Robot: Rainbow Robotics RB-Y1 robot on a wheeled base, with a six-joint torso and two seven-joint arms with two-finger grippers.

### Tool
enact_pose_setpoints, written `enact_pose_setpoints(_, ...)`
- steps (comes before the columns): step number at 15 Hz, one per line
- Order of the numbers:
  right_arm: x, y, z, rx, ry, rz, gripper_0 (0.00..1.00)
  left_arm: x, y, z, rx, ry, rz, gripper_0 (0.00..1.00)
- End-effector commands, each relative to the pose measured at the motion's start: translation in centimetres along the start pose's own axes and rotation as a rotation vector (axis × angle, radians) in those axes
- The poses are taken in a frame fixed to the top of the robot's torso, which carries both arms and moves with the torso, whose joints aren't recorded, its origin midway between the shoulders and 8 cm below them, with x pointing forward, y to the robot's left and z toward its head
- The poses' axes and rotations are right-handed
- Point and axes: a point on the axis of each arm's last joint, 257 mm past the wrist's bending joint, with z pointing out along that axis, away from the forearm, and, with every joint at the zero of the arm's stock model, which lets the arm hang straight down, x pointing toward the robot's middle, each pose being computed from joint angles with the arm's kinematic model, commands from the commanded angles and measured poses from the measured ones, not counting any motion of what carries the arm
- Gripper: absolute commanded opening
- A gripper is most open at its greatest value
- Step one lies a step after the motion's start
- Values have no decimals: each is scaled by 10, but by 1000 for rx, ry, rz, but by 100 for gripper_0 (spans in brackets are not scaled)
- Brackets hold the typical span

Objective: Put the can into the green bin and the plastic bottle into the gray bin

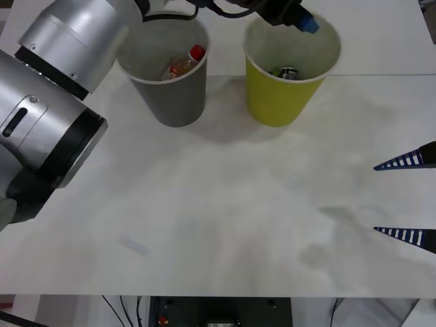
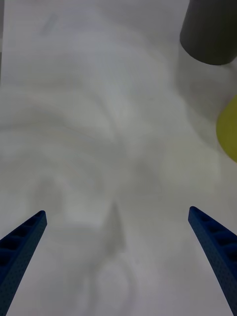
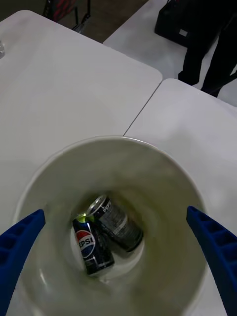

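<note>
The green bin (image 1: pixel 279 95) stands at the back right of the table, the gray bin (image 1: pixel 174 88) to its left. Two dark drink cans lie on the green bin's pale floor, a Pepsi can (image 3: pixel 94 245) and a black can (image 3: pixel 117 226); one can (image 1: pixel 287 72) also shows from the front. The plastic bottle (image 1: pixel 186 64), red cap up, leans inside the gray bin. My left gripper (image 3: pixel 116 211) hangs open right above the green bin's mouth, holding nothing. My right gripper (image 1: pixel 405 197) is open and empty, low over the table's right edge.
My left arm's big silver links (image 1: pixel 48 109) cover the table's left side and reach across behind the gray bin. The right wrist view shows the gray bin (image 2: pixel 210 29) and the green bin (image 2: pixel 229 128) beyond bare white tabletop (image 2: pixel 98 123). A table seam runs behind the bins.
</note>
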Motion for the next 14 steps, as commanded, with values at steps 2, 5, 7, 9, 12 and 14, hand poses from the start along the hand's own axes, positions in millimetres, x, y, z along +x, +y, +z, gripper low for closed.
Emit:
enact_pose_setpoints(2, 0, 0, 0, 0, 0, 0, 100, 13, 18, -58, 55, 36, 5, 100)
enact_pose_setpoints(5, 0, 0, 0, 0, 0, 0, 100, 38, 27, -97, 76, 10, 20, 100)
enact_pose_setpoints(7, 0, 0, 0, 0, 0, 0, 100, 56, 30, -120, 82, 3, 34, 100)
enact_pose_setpoints(9, 0, 0, 0, 0, 0, 0, 100, 72, 33, -145, 100, -4, 33, 100)
enact_pose_setpoints(12, 0, 0, 0, 0, 0, 0, 100, 103, 42, -182, 128, 6, 93, 100)
enact_pose_setpoints(14, 0, 0, 0, 0, 0, 0, 100, 134, 49, -205, 154, -12, 126, 100)
